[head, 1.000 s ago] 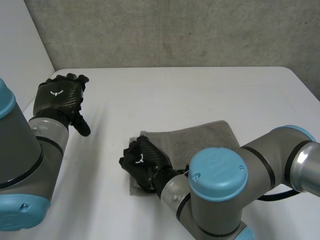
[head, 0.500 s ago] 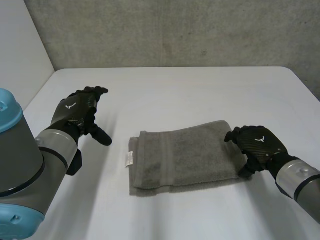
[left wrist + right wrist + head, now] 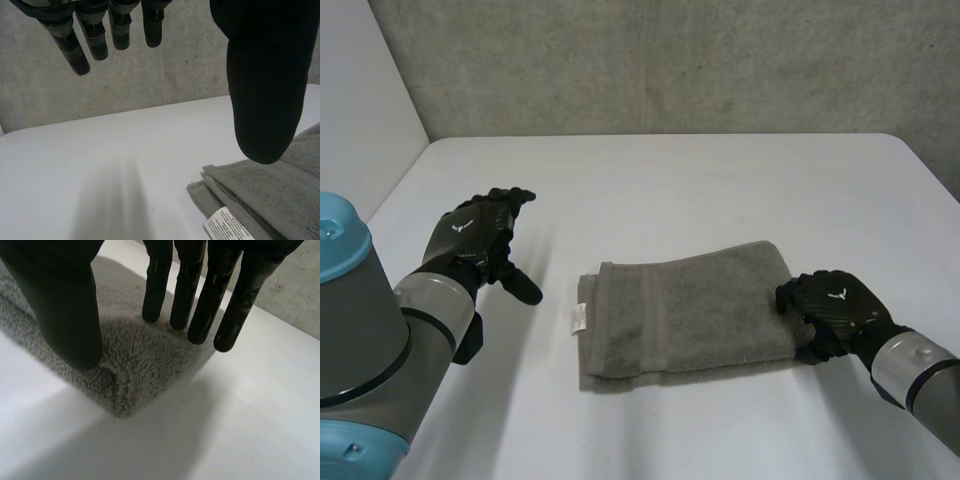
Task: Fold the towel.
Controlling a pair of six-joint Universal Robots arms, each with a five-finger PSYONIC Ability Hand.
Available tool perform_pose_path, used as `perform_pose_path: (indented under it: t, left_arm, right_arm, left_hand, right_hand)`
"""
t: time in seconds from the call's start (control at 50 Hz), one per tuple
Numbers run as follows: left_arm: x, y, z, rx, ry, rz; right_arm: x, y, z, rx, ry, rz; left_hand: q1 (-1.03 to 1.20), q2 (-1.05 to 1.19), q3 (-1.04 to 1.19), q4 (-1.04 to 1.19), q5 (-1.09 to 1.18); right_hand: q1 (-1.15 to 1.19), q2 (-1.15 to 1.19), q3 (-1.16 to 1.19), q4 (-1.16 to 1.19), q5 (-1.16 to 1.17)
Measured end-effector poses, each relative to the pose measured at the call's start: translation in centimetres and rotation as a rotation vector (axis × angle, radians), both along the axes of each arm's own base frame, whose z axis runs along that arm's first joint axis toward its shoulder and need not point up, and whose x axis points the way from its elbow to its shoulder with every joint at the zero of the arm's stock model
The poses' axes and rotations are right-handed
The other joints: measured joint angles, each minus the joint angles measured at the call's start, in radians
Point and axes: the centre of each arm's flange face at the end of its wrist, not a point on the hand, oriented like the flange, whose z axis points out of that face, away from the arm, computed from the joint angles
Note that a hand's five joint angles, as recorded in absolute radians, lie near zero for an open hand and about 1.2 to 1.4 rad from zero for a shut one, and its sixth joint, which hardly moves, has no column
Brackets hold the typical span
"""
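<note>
Right hand (image 3: 832, 305) has crossed from the towel's (image 3: 690, 305) left end to its near right corner, fingers straight, thumb apart, pinching nothing. Your left hand (image 3: 475, 240) hovers open beside the towel, which lies doubled on the table (image 3: 670, 180), so you look lined up for another fold.

The grey towel (image 3: 690, 310) lay flat on the white table (image 3: 670, 190), folded into a thick rectangle, its stacked layers showing along the near edge and at the left end. It sat slightly askew, its right end farther back than its left. A woven band (image 3: 655, 315) crossed it near the left end, where a small white label (image 3: 577, 318) stuck out.
</note>
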Motion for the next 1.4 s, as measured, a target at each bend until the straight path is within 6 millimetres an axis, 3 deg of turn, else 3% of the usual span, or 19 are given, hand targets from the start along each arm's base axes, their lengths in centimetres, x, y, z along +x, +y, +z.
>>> perform_pose_path:
  t: [0.18,0.32,0.44,0.5,0.58,0.68,0.76,0.8,0.82,0.92,1.06,1.1,1.14,1.2,1.28,1.32,1.34,1.4]
  left_arm:
    - [0.0,0.0,-0.3,0.004,-0.002,-0.001]
    - [0.0,0.0,-0.4,0.006,-0.003,0.0]
    - [0.0,0.0,-0.3,0.004,-0.003,0.001]
    - [0.1,0.0,-0.3,0.002,-0.002,0.003]
    - [0.2,-0.1,-0.2,0.0,-0.001,0.007]
    - [0.3,-0.1,0.0,-0.007,0.002,0.01]
    - [0.4,-0.1,0.4,-0.018,0.008,0.012]
    - [0.4,-0.1,0.6,-0.023,0.01,0.013]
    - [0.5,-0.1,0.8,-0.028,0.013,0.014]
    - [0.5,-0.1,1.0,-0.035,0.016,0.015]
    - [0.4,-0.3,1.4,-0.048,0.019,0.014]
    - [0.3,-0.4,1.5,-0.053,0.021,0.013]
    - [0.1,-0.6,1.8,-0.062,0.025,0.009]
    - [-0.2,-0.9,2.3,-0.076,0.032,0.003]
    - [-1.1,-1.4,3.0,-0.097,0.051,-0.014]
    - [-1.3,-1.4,3.2,-0.099,0.054,-0.02]
    - [-2.3,-1.4,3.5,-0.106,0.063,-0.044]
    - [-3.5,-1.1,3.9,-0.108,0.068,-0.079]
  right_arm:
    - [-0.1,-0.4,-0.8,-0.019,0.03,0.003]
    - [-0.2,-0.8,-1.0,-0.046,0.046,-0.009]
    - [-0.4,-1.5,-1.0,-0.109,0.123,-0.039]
    - [0.2,-1.8,-0.5,-0.175,0.192,-0.036]
    - [2.8,-1.2,0.8,-0.275,0.248,0.03]
    - [8.8,1.9,3.4,-0.441,0.256,0.19]
    - [12.8,5.2,4.3,-0.547,0.261,0.334]
    - [14.0,6.6,4.0,-0.578,0.273,0.397]
    - [15.6,8.7,3.4,-0.62,0.295,0.489]
    - [17.5,12.9,0.4,-0.672,0.361,0.699]
    - [17.5,14.3,-1.5,-0.665,0.395,0.787]
    - [17.4,14.1,-1.1,-0.659,0.38,0.772]
    - [17.1,13.7,-0.2,-0.641,0.348,0.736]
    - [16.6,12.5,1.4,-0.599,0.283,0.658]
    - [14.9,9.9,4.8,-0.466,0.106,0.479]
    - [14.4,9.4,5.4,-0.43,0.064,0.441]
    - [13.2,8.3,6.7,-0.33,-0.035,0.353]
    - [11.7,7.2,7.7,-0.218,-0.12,0.265]
  left_hand:
    - [0.0,0.0,0.0,0.0,0.0]
    - [0.0,0.0,0.0,0.0,0.0]
    - [0.0,0.0,0.0,0.0,0.0]
    - [0.0,0.0,0.0,0.0,0.0]
    - [0.0,0.0,0.0,0.0,0.0]
    - [0.0,0.0,0.0,0.0,0.0]
    - [0.0,0.0,0.0,0.0,0.0]
    - [0.0,0.0,0.0,0.0,0.0]
    - [0.0,0.0,0.0,0.0,0.0]
    - [0.0,0.0,0.0,0.0,0.0]
    - [0.0,0.0,0.0,0.0,0.0]
    - [0.0,0.0,0.0,0.0,0.0]
    - [0.0,0.0,0.0,0.0,0.0]
    - [0.0,0.0,0.0,0.0,0.0]
    - [0.0,0.001,0.001,0.0,0.0]
    - [0.0,0.002,0.002,0.001,0.0]
    - [0.0,0.002,0.002,0.001,0.0]
    - [0.0,0.003,0.002,0.002,0.0]
  right_hand:
    - [0.101,0.13,0.121,0.121,0.11]
    - [0.33,0.494,0.504,0.512,0.474]
    - [0.33,0.494,0.508,0.519,0.481]
    - [0.33,0.494,0.508,0.519,0.487]
    - [0.338,0.494,0.508,0.519,0.495]
    - [0.338,0.497,0.508,0.519,0.501]
    - [0.338,0.497,0.508,0.519,0.502]
    - [0.338,0.497,0.508,0.519,0.502]
    - [0.338,0.497,0.508,0.519,0.502]
    - [0.338,0.497,0.508,0.519,0.502]
    - [0.326,0.388,0.388,0.399,0.436]
    - [0.065,0.112,0.113,0.135,0.196]
    - [-0.241,-0.213,-0.204,-0.203,-0.123]
    - [-0.356,-0.419,-0.424,-0.419,-0.353]
    - [-0.359,-0.44,-0.46,-0.438,-0.401]
    - [-0.359,-0.44,-0.46,-0.438,-0.402]
    - [-0.359,-0.44,-0.46,-0.438,-0.402]
    - [-0.359,-0.44,-0.46,-0.438,-0.402]
